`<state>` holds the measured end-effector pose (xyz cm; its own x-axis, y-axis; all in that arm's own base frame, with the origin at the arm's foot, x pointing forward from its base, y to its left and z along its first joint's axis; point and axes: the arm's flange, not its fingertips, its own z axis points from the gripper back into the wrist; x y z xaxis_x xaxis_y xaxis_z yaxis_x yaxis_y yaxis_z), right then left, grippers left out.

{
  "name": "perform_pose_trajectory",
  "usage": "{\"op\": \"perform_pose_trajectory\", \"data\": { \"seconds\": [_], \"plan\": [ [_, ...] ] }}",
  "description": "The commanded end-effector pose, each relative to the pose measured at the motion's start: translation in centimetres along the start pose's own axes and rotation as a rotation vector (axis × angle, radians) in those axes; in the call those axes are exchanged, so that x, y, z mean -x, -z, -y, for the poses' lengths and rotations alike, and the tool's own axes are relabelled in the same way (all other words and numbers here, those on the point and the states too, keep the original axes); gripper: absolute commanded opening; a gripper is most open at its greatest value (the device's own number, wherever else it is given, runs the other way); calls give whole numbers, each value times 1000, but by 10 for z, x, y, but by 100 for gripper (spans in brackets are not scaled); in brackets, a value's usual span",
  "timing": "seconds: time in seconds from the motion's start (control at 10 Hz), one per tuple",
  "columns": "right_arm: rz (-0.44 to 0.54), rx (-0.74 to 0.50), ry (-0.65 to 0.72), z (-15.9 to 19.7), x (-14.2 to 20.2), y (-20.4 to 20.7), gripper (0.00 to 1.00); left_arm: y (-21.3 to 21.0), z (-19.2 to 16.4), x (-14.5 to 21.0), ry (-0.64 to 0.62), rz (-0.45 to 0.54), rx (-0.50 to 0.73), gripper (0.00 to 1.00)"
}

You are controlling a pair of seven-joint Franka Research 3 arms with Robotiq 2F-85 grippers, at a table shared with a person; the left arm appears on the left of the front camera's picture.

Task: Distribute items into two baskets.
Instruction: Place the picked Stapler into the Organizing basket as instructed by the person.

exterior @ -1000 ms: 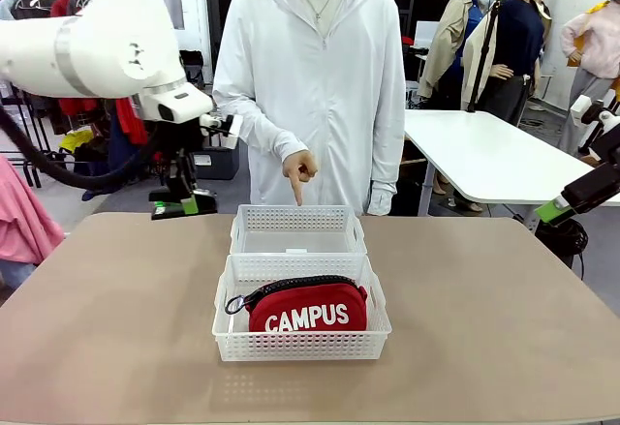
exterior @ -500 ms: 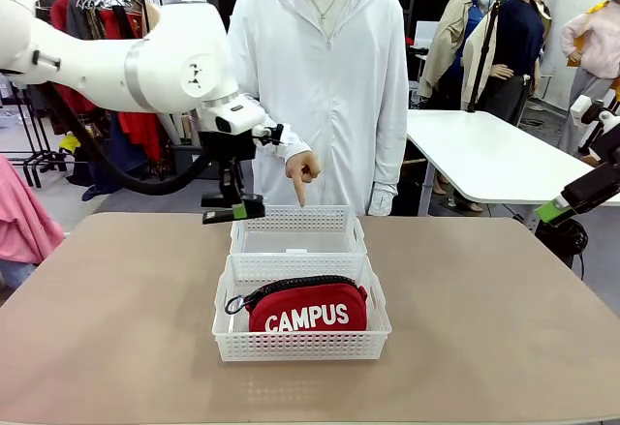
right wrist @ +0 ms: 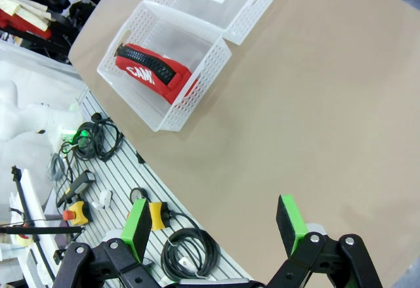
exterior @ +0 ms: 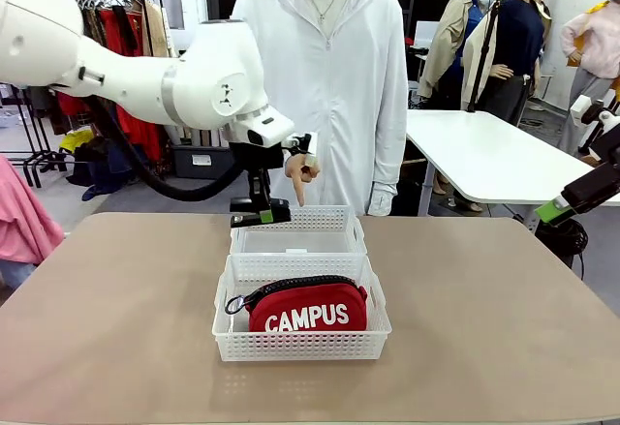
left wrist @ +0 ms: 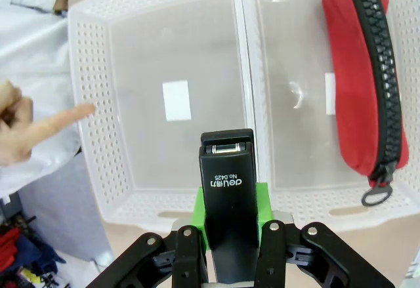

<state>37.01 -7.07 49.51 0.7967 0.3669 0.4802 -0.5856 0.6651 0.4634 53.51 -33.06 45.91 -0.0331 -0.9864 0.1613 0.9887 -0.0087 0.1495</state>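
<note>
My left gripper point(exterior: 260, 218) is shut on the black stapler point(left wrist: 228, 189), which sits between the green pads. It hangs over the far-left rim of the far basket point(exterior: 320, 218), whose clear bottom is bare in the left wrist view. A person's finger point(exterior: 298, 189) points down into that basket. The red CAMPUS pouch point(exterior: 308, 309) stands on edge in the near basket point(exterior: 300, 345). My right gripper point(right wrist: 214, 226) is open with nothing in it, off the table's right side and high above the floor.
The two baskets touch each other at the middle of the tan table point(exterior: 484, 328). The person in a white jacket point(exterior: 329, 86) stands at the far edge. Cables and tools point(right wrist: 92, 170) lie on a slatted floor panel beside the table.
My left arm has swung to the right with the stapler, from beyond the table's far-left part to the far basket's left rim. The pointing hand and my right arm have stayed put.
</note>
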Motion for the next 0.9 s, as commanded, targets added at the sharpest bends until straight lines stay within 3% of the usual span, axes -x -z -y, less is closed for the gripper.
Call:
{"op": "perform_pose_trajectory", "data": {
  "seconds": [0.0,0.3,0.8],
  "plan": [
    [10,-7,4,-2,-1,1,100,10,-15,-18,19,-16,-21,1],
    [10,-7,4,-2,-1,1,100,38,-30,-35,82,-28,-29,1],
    [10,-7,4,-2,-1,1,100,81,-59,-49,74,-77,6,1]
  ]
}}
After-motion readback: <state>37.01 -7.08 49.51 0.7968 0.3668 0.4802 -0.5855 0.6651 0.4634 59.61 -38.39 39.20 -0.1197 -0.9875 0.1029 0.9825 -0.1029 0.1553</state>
